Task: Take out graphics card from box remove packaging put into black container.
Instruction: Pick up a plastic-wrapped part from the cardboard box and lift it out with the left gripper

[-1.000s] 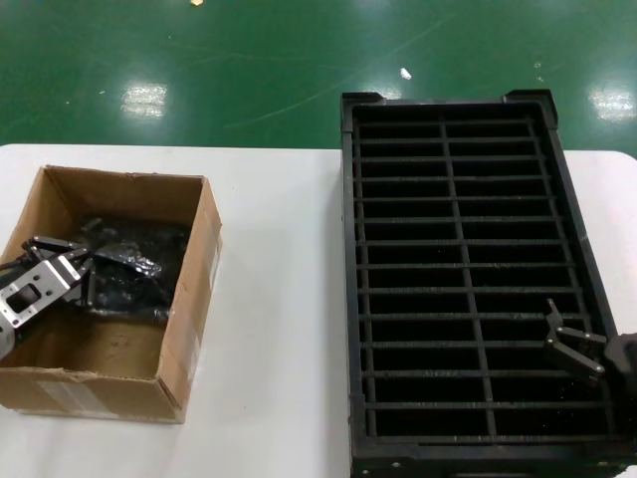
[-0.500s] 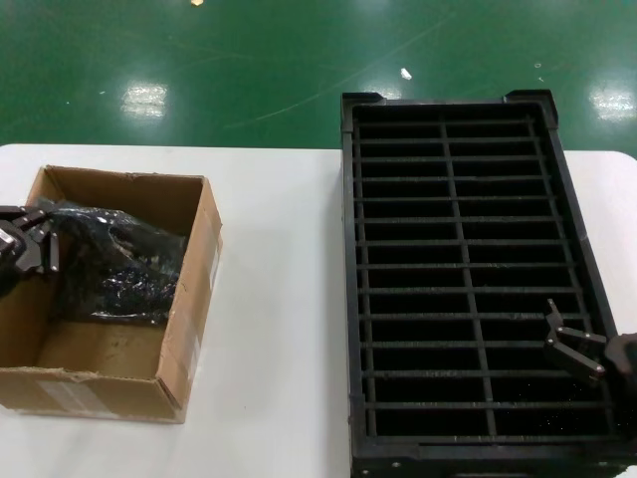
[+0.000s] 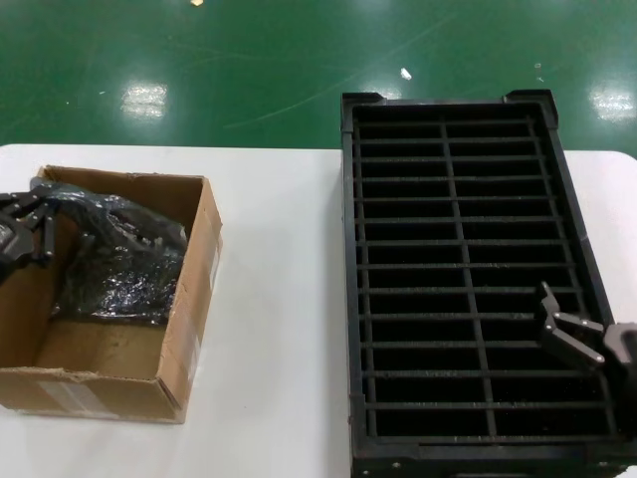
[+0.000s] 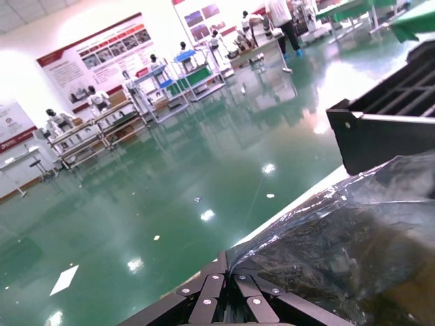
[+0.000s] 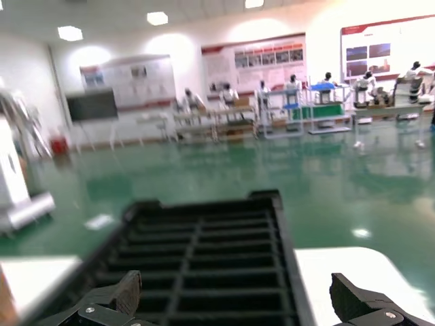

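My left gripper (image 3: 35,227) is pinched tight on the shiny bag (image 3: 119,261), holding it up over the far left side of the box (image 3: 184,329), while my right gripper (image 3: 567,334) hangs wide open and empty above the near right corner of the black tray (image 3: 350,249).

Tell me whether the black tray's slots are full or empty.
Empty. In the head view every visible slot of the black tray is bare; the right tool hovers open over its near right corner.
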Robot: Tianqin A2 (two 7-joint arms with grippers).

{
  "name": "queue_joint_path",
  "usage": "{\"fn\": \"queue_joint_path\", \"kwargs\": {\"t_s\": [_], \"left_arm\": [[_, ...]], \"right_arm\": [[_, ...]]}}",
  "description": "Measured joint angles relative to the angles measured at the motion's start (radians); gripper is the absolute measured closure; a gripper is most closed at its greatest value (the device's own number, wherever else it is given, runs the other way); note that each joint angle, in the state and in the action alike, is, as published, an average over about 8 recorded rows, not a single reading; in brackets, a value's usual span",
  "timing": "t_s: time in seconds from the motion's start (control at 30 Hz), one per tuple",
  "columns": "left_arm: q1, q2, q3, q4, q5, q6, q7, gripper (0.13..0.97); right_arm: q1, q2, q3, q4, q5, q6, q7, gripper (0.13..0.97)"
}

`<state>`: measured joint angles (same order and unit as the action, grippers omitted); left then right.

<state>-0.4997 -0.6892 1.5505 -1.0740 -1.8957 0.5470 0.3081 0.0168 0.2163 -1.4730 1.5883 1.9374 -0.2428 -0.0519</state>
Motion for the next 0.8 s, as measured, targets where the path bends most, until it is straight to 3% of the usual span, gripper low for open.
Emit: {"fn": "queue_joint_path", "kwargs": {"t_s": [0.17, 0.33, 0.6, 0.8], "left_arm": [[0.001, 0.003, -0.021, -0.005, -0.017, 0.014, -0.006, 0.957], [0.002, 0.004, -0.039, -0.014, -0.032, 0.028, -0.012, 0.957], [0.033, -0.004, -0.070, -0.061, -0.046, 0.031, -0.027, 0.957], [0.073, -0.012, -0.098, -0.108, -0.057, 0.030, -0.034, 0.957]], "right_arm": [[0.007, -0.049, 0.095, -0.021, 0.158, -0.202, -0.029, 0.129], [0.035, -0.052, 0.148, -0.076, 0.355, -0.424, 0.028, 0.129], [0.186, -0.041, 0.131, -0.338, 0.605, -0.751, 0.291, 0.129], [0.346, -0.061, 0.061, -0.596, 0.665, -0.893, 0.506, 0.129]]}}
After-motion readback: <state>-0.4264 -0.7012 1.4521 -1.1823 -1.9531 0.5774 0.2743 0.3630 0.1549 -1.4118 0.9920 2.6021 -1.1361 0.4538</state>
